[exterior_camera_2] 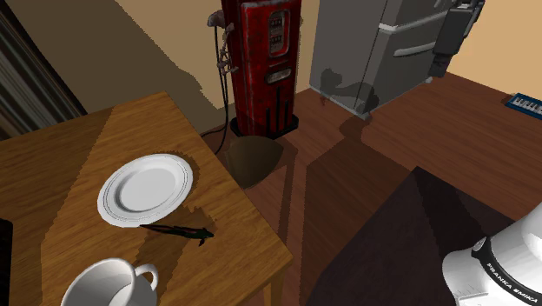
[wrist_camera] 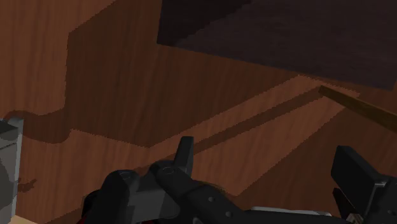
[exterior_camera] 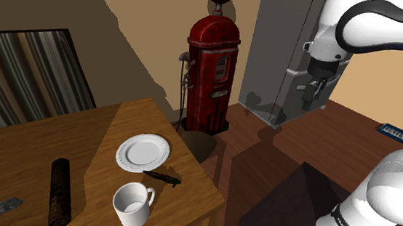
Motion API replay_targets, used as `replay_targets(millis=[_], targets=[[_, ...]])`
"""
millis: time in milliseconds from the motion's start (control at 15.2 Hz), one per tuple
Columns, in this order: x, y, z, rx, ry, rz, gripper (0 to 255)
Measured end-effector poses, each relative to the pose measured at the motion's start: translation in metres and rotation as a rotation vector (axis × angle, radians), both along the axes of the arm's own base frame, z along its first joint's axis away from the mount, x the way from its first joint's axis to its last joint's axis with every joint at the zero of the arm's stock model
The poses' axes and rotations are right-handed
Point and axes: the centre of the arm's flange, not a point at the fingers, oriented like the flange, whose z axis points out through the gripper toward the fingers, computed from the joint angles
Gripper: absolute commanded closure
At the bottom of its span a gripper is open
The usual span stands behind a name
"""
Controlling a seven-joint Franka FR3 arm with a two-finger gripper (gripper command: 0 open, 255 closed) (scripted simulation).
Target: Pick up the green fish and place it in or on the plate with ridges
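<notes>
Wooden flooring (exterior_camera: 337,133) spreads to the right of a wooden bench (exterior_camera: 37,148). Nearest on the bench stands a white mug (exterior_camera: 132,205). Just beyond it the slim, dark fish (exterior_camera: 163,176) lies flat near the bench's right edge, just beside the near rim of the white ridged plate (exterior_camera: 142,152); whether they touch I cannot tell. Farther back stand a red fuel pump (exterior_camera: 211,73) and a grey fridge (exterior_camera: 277,56). Well right of the bench, high above the floor, the gripper (wrist_camera: 266,149) hangs with its fingers spread apart, holding nothing.
</notes>
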Motion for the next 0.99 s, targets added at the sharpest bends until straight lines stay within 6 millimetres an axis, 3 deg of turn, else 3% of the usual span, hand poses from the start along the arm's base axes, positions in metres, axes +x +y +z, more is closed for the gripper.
replay_targets(millis=[198,990], targets=[[0.007,0.012,-0.006,0.003,-0.004,0.019,0],[0.070,0.126,-0.072,0.031,-0.046,0.198,0]])
